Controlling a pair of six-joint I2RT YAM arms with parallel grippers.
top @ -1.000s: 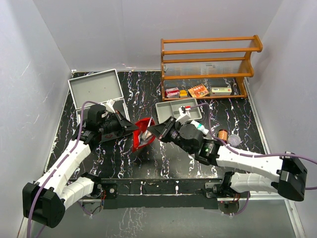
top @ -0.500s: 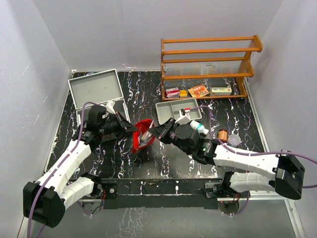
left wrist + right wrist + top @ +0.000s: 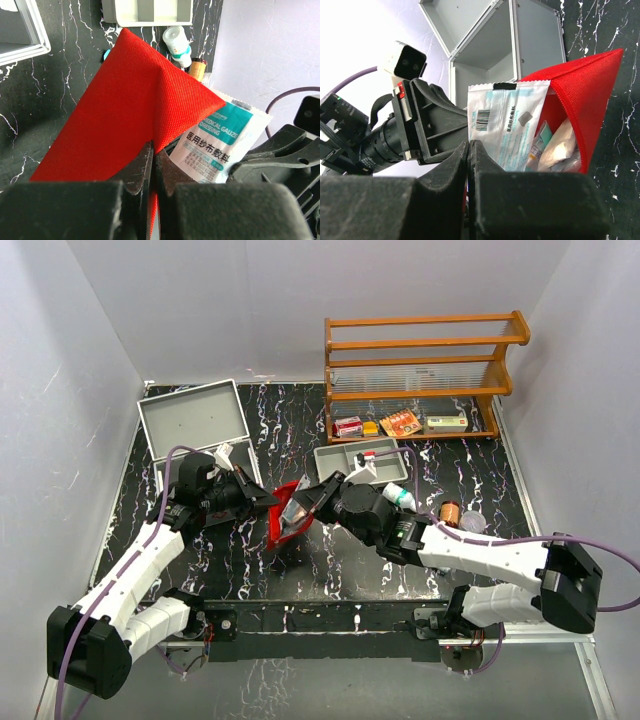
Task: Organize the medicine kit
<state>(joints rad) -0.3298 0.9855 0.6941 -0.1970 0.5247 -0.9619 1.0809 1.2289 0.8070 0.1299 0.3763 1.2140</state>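
1. Medicine kit (image 3: 192,418) job, starting at my jaws. My left gripper (image 3: 152,156) is squeezed fully closed on one lip of the red pouch (image 3: 110,115), with the fabric pinched flat between the fingers.
2. My right gripper (image 3: 469,147) is clamped tight as well. There's a sliver of red down between its fingers, but I reckon it has a white gauze packet, though the view is cramped.
3. Between the two, the pouch's mouth is open. The gauze packet (image 3: 506,125) is at the top, and more sachets sit loose inside.
4. Further out, a grey divided tray (image 3: 357,461) and a small white bottle (image 3: 176,41) sit beyond the pouch. The kit is at the far left of the table with its lid open, just behind my left arm.
5. What worries me:
   - It's thin fabric in a fingertip pinch, so one tug too many and the lip could slip free.
   - If the pouch tips, a loose sachet probably slides out onto the table.
   - My wrists are nose to nose, so a careless swing toward the kit could knock them together.
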